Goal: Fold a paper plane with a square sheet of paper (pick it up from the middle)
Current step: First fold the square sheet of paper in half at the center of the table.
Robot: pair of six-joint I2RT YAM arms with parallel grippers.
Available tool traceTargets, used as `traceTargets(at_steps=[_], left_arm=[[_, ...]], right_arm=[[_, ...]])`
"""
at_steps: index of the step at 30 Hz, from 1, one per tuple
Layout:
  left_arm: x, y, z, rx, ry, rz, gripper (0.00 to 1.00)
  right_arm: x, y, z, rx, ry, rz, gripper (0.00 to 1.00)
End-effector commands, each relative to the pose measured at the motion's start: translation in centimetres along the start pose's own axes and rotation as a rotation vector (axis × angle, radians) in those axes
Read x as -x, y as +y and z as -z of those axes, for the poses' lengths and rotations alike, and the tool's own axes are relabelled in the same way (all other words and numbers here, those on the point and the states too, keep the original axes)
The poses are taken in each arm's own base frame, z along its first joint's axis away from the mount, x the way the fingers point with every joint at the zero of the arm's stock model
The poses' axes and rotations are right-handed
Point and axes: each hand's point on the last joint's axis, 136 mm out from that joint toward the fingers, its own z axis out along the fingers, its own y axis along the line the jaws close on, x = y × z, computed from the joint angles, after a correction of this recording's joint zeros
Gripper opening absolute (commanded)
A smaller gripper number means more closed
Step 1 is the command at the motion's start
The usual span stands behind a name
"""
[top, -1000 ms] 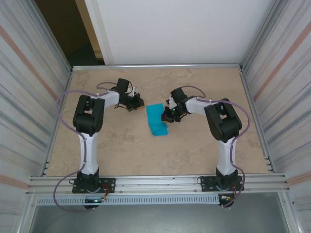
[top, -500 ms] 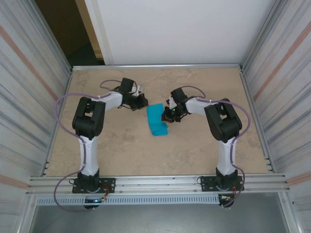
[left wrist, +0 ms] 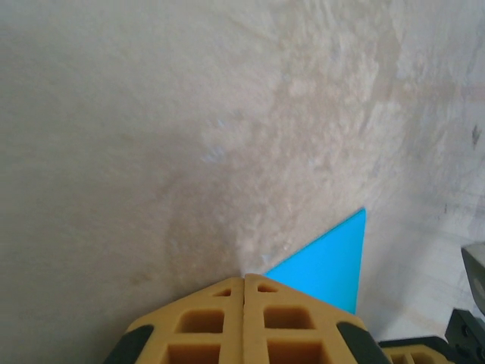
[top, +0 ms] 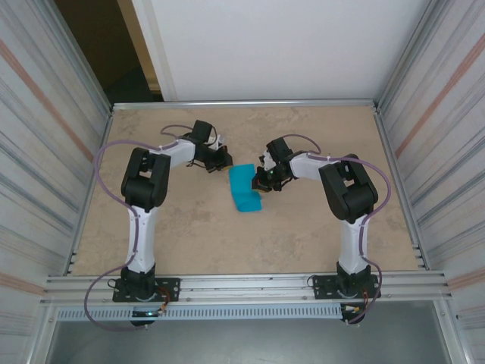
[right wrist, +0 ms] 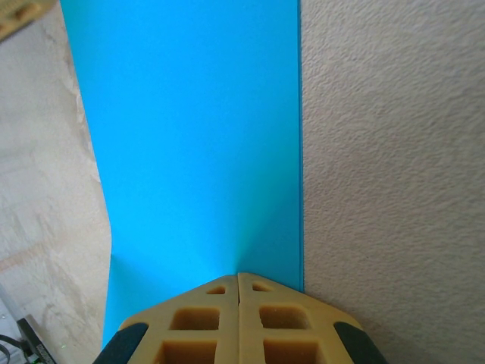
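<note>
Square sheet of paper [top: 245, 189] lies mid-frame on the worktop [top: 189, 235]. We observe the right pincer [right wrist: 239, 274] closed, tips touching it, and the left pincer [left wrist: 244, 277] closed beside its corner.

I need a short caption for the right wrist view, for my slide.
Right claw, shut, with its tips at the near end of the teal-blue paper sheet on the beige table.

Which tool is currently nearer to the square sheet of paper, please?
Right. The right tool is closed on the square sheet of paper at its right side; the left tool, shut, sits just off its far left corner.
</note>
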Motion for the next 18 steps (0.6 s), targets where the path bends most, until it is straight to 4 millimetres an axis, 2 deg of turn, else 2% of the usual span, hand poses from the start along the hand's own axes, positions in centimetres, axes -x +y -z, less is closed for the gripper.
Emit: traceTargets(at_steps=[1,3,5,9,10,11,14,18], left_arm=[[2.2,5.6,0.9,0.168,-0.047,0.062,0.0],[2.9,5.4,1.5,0.157,-0.061,0.063,0.0],[3.1,4.3,2.4,0.132,-0.067,0.048,0.0],[2.2,-0.2,4.8,0.051,-0.095,-0.025,0.0],[1.4,-0.9,5.0,0.037,-0.089,-0.034,0.0],[0.5,-2.4,5.6,0.009,-0.091,-0.055,0.0],[-3.0,-4.7,5.2,-0.064,-0.048,-0.075,0.0],[-7.8,-5.7,3.7,-0.108,0.043,-0.084,0.0]], right_arm=[[-9.0,-12.4,-2.1,-0.444,0.241,-0.195,0.0],[-9.0,-12.3,-2.2,-0.44,0.241,-0.197,0.0],[-9.0,-12.3,-2.3,-0.439,0.24,-0.195,0.0],[-9.1,-12.3,-2.3,-0.44,0.24,-0.193,0.0],[-9.1,-12.3,-2.3,-0.441,0.241,-0.193,0.0],[-9.1,-12.3,-2.3,-0.441,0.239,-0.194,0.0],[-9.1,-12.3,-2.3,-0.44,0.238,-0.196,0.0],[-9.0,-12.2,-2.4,-0.437,0.239,-0.198,0.0]])
